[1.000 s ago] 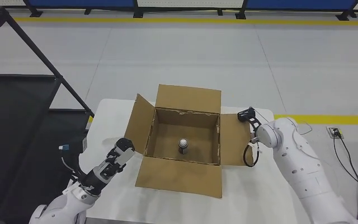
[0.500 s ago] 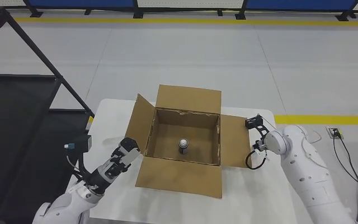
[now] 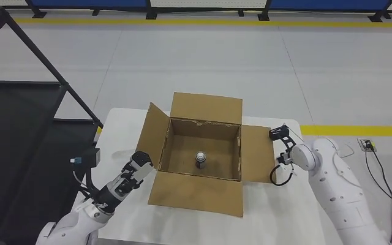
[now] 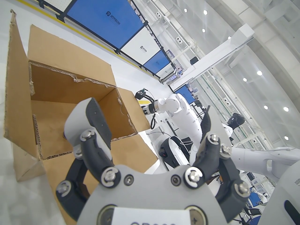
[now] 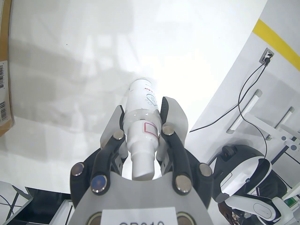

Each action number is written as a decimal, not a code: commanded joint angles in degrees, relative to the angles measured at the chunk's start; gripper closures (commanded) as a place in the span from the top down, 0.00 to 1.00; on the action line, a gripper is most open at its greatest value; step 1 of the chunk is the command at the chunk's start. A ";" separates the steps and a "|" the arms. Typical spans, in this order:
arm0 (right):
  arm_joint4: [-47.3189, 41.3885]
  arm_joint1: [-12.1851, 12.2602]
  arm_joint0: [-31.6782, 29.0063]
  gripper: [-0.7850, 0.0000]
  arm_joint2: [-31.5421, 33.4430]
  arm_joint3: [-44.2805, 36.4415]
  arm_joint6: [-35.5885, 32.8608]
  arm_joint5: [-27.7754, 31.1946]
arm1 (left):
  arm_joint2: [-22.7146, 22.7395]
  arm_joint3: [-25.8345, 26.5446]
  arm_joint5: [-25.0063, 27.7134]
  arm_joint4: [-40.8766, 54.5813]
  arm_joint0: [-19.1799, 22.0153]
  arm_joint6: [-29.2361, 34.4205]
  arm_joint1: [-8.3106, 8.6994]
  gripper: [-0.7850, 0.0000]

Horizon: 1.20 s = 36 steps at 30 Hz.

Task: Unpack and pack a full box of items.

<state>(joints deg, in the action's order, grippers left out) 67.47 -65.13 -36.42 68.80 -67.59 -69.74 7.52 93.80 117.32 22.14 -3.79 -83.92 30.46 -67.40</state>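
An open cardboard box (image 3: pixel 202 184) stands in the middle of the white table (image 3: pixel 122 131), flaps spread outward. On its floor one small grey bottle (image 3: pixel 200 159) stands upright. My right gripper (image 5: pixel 142 108) is shut on a white spray bottle (image 5: pixel 141 99), held by its neck above the bare tabletop, nozzle toward the wrist. The right arm's wrist (image 3: pixel 288 153) hangs just beyond the box's right flap. My left gripper (image 4: pixel 150 118) is open with nothing between its fingers. It is raised above rim height at the box's left front corner (image 3: pixel 139 164), facing the box (image 4: pixel 58 83).
The table's right edge (image 5: pixel 234 71) runs close to the held bottle, with floor, a yellow line and cables beyond. A black frame and dark panel (image 3: pixel 37 153) stand left of the table. Bare tabletop lies on both sides of the box.
The right arm has drifted a little to the right, away from the box flap. The left gripper has edged slightly closer to the box's left front corner.
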 commanded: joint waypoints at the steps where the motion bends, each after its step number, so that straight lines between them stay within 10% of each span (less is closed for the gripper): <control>1: 0.11 0.19 -0.74 0.00 0.61 -1.07 0.29 -0.20 | 0.05 0.00 0.12 0.05 -0.10 -0.05 0.06 1.00; 13: 0.41 0.50 -1.59 0.00 0.74 -3.50 -4.37 0.07 | 0.79 0.23 0.27 0.95 -0.36 -0.62 0.40 1.00; 14: 0.40 0.47 -1.53 0.24 0.61 -3.47 -4.39 0.03 | 0.87 0.19 0.31 1.04 -0.39 -0.70 0.43 1.00; 18: 0.42 0.35 -1.17 0.40 0.04 -3.02 -4.77 0.01 | 1.02 0.21 0.70 1.44 -0.60 -0.70 0.54 1.00; 31: 0.12 0.43 -0.80 0.52 0.56 -2.73 -5.09 -1.34 | 2.28 0.50 1.30 2.79 -0.97 -0.66 0.94 1.00; 36: 1.00 1.51 -3.77 1.00 5.94 -8.49 -5.12 -6.70 | 3.32 0.80 1.54 3.49 -1.15 -1.08 1.09 1.00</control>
<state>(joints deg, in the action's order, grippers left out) 68.22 -63.88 -39.40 73.22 -74.55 -74.35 2.54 96.83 118.08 23.64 -0.46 -85.04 29.49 -66.34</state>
